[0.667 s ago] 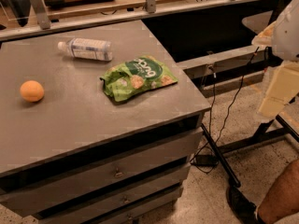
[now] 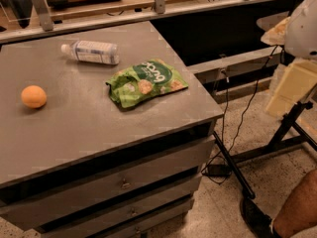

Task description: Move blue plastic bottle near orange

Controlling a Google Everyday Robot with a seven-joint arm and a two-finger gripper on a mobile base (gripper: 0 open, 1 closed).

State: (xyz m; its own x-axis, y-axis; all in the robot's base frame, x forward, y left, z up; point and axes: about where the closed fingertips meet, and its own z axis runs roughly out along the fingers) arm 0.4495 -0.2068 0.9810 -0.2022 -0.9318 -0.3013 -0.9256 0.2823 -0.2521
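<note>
The blue plastic bottle (image 2: 90, 52), clear with a pale label and white cap, lies on its side at the back of the grey cabinet top (image 2: 74, 128). The orange (image 2: 33, 96) sits near the left edge, in front and to the left of the bottle, well apart from it. My gripper (image 2: 293, 86) shows as a white and cream shape at the far right edge, off the cabinet, over the floor and far from both objects. It holds nothing that I can see.
A green chip bag (image 2: 146, 82) lies right of centre on the cabinet top, between the bottle and the right edge. Drawers (image 2: 124, 182) front the cabinet. A black stand (image 2: 287, 128) and cables (image 2: 225, 128) are on the floor at right. A railing (image 2: 158, 4) runs behind.
The arm at the right edge has shifted slightly up and left. The bottle, the orange and the chip bag have not moved.
</note>
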